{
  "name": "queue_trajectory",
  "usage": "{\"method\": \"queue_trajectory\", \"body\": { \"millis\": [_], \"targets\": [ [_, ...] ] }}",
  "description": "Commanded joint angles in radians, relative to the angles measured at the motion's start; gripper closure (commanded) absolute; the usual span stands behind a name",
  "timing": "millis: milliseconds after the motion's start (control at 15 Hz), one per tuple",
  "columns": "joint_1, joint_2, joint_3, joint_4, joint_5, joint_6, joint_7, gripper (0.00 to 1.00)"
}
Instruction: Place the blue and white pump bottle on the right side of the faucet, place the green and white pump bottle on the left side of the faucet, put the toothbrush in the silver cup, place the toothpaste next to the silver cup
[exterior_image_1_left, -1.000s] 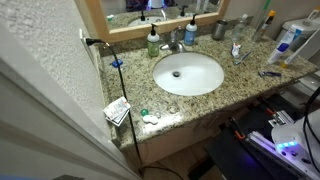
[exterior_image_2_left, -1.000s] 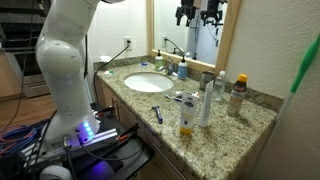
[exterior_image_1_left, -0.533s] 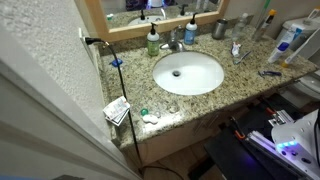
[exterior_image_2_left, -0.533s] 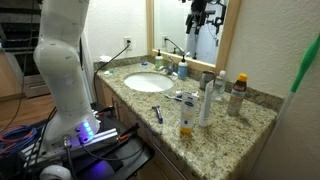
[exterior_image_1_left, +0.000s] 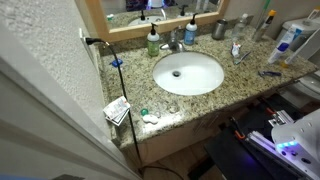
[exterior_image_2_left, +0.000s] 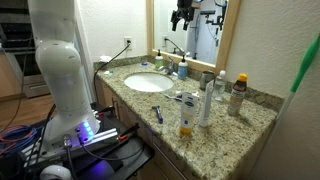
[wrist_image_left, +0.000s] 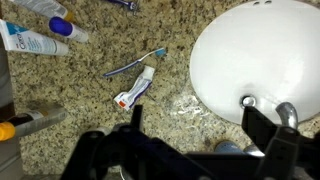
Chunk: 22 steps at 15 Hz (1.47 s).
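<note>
While the black claw (wrist_image_left: 193, 115) hangs spread wide over the speckled granite tabletop (wrist_image_left: 80, 140), touching nothing, the small white red-marked toothpaste tube (wrist_image_left: 133, 91) lies flat beside the white basin (wrist_image_left: 250, 50), its long axis diagonal, roughly parallel to the thin pale toothbrush (wrist_image_left: 133, 64) nearby.

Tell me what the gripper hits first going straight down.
Likely the speckled granite countertop beside the rim of the white basin; the open gripper straddles that spot. The white, red-marked toothpaste tube lies just aside. The gripper is high above the countertop.
</note>
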Motion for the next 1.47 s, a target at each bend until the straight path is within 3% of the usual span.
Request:
{"method": "queue_trajectory", "body": {
  "millis": [0,200,400,667,733,1067,1400],
  "targets": [
    [-0.014,-0.047,-0.035,-0.126,0.057,0.194,0.036,0.0],
    [-0.059,-0.117,-0.087,-0.292,0.152,0.4,0.02,0.0],
    [-0.087,-0.177,-0.136,-0.445,0.165,0.529,-0.018,0.0],
    [-0.111,-0.281,-0.184,-0.656,0.064,0.467,-0.169,0.0],
    [-0.097,-0.189,-0.176,-0.518,0.092,0.464,-0.103,0.0],
    [-0.095,-0.203,-0.178,-0.534,0.088,0.467,-0.105,0.0],
    [-0.09,-0.202,-0.175,-0.72,0.13,0.589,-0.023,0.0]
  ]
}}
